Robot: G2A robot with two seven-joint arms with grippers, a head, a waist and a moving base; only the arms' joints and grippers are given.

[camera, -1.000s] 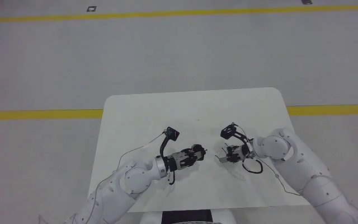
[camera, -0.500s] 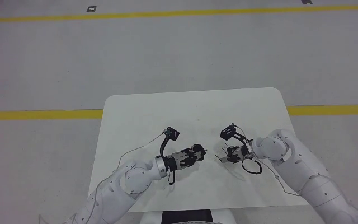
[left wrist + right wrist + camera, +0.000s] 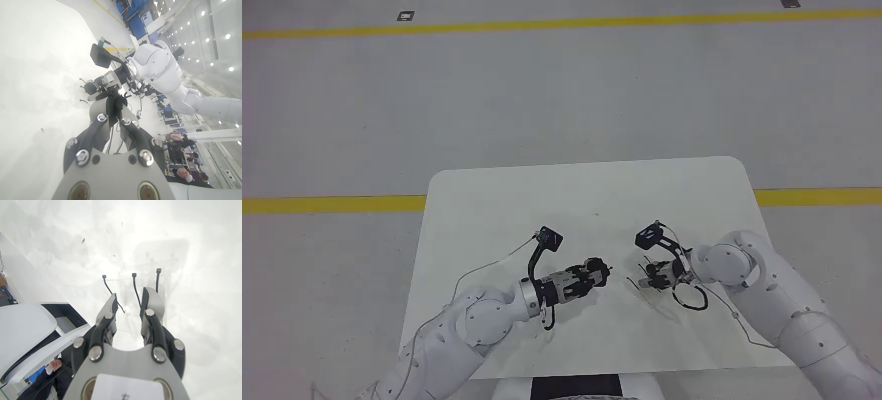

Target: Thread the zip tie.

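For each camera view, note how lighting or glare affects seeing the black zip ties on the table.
Right wrist view: glare whitens the table, yet three black zip ties stand out. Left wrist view: ceiling lamps flare, and haze pales the table. Top view: even light, no glare; ties tiny.

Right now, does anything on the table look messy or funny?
A few small dark specks lie scattered on the white table. One zip tie curves crookedly beside two straighter ones. Nothing looks broken.
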